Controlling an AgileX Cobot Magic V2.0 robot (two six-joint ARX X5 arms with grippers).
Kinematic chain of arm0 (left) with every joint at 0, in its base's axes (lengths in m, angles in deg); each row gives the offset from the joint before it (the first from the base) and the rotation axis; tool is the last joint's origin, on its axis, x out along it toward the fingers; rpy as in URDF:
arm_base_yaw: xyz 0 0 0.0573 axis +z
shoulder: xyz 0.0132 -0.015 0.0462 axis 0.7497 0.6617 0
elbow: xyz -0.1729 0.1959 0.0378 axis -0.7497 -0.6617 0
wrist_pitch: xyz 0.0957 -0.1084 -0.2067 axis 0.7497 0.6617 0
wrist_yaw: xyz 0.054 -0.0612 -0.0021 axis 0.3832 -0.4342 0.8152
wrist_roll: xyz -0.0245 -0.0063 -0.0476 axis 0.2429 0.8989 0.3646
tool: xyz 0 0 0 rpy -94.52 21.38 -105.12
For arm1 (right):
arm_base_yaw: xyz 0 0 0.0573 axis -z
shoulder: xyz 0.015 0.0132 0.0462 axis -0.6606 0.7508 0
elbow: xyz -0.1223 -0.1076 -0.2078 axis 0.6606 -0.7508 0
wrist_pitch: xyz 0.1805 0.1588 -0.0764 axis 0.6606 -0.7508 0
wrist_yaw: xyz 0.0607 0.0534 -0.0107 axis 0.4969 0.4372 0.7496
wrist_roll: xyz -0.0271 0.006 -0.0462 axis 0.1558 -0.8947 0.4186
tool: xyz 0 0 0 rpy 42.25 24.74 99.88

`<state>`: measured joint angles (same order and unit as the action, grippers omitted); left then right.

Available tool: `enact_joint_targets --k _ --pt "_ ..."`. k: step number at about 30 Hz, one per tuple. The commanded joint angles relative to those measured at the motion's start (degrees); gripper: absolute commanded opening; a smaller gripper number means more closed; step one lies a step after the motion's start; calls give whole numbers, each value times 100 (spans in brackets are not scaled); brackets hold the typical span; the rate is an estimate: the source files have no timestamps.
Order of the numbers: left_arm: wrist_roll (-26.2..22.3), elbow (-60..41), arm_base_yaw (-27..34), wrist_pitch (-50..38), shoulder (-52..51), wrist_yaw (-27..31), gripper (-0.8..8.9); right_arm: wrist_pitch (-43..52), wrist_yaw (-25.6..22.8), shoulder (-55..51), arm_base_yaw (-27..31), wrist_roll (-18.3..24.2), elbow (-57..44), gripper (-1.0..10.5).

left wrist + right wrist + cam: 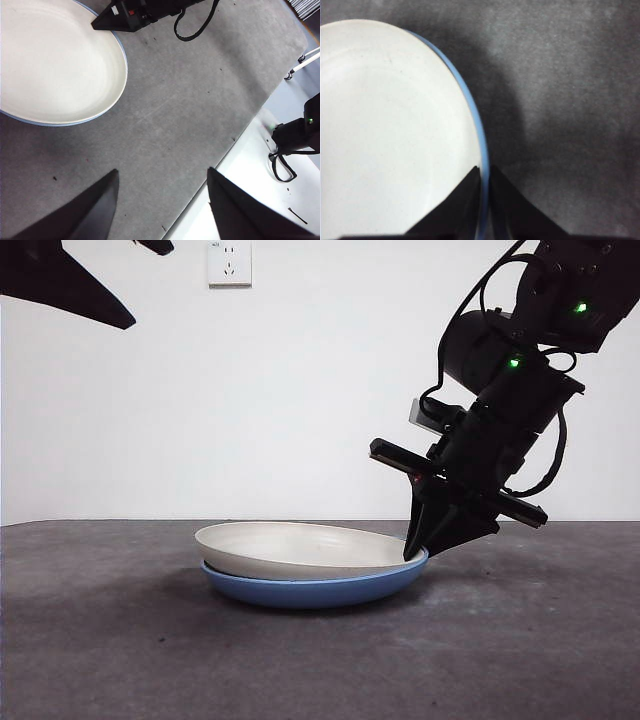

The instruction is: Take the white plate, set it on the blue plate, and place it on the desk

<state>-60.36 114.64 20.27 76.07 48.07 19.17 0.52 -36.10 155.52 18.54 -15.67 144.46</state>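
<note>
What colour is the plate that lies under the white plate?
Medium blue. The blue plate shows best in the front view, under the white plate.

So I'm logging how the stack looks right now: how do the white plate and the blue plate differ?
The white plate is matte cream; the blue plate is glossy medium blue. The white plate lies on top, tilted and shifted sideways; the blue plate sits flat on the desk. The right gripper pinches the rims at one edge. Both are round, shallow and about equally wide.
</note>
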Motion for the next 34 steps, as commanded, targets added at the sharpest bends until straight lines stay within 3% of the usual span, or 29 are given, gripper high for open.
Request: enact_joint_targets --k 1,4,9,15,21,34 --pt "-31 59 -33 -28 46 -31 280 57 -17 105 -59 -17 131 10" --pt "-33 59 -33 -26 46 -31 280 52 -20 92 -59 -20 131 49" --pt "-33 59 -33 -28 46 -31 280 48 -26 -28 -59 -20 133 272" --pt "-33 59 -33 -26 46 -31 280 -125 -164 -490 -59 66 133 275" --pt "-33 59 -33 -28 46 -31 280 -721 -162 -1329 -59 450 133 274" --pt "-31 59 -33 -28 46 -31 280 -3309 101 -3637 -232 1539 131 274"
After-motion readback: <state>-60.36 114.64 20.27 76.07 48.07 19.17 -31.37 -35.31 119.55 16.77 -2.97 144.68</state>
